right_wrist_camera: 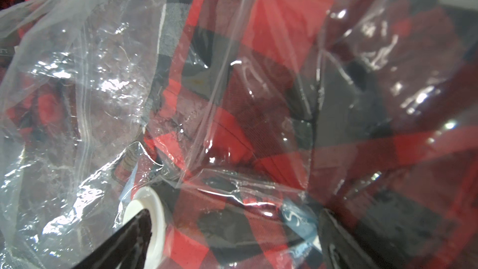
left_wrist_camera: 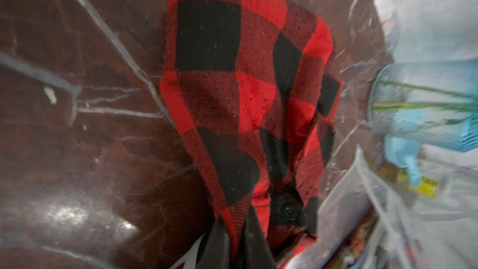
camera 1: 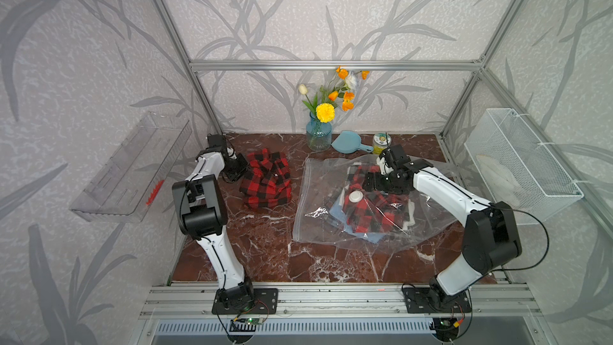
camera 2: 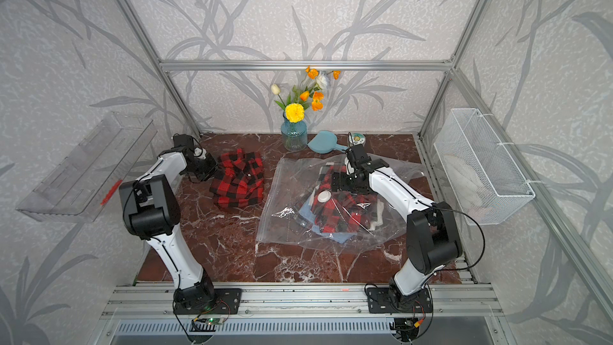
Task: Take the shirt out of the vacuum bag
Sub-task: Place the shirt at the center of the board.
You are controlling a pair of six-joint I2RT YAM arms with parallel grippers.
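A clear plastic tray is seen fixed to the left wall. Just right of it, the left gripper is found at the edge of a crumpled red-and-black checked shirt, which lies heaped on the dark red marbled table, outside the bag. In the left wrist view a fold of this woven cloth is pinched between the dark fingers, the jaws being only narrowly parted. At the back, a ribbed blue glass vase with orange and yellow flowers, a blue scoop and a small jar are set. Further right, the vacuum bag is spread flat: large, clear, crinkled and glossy, with a round white valve disc on its face. More checked cloth and pale blue fabric are visible through it. The right gripper hovers above the bag's top, jaws spread wide, nothing being clasped. A white wire basket is mounted on the right wall.
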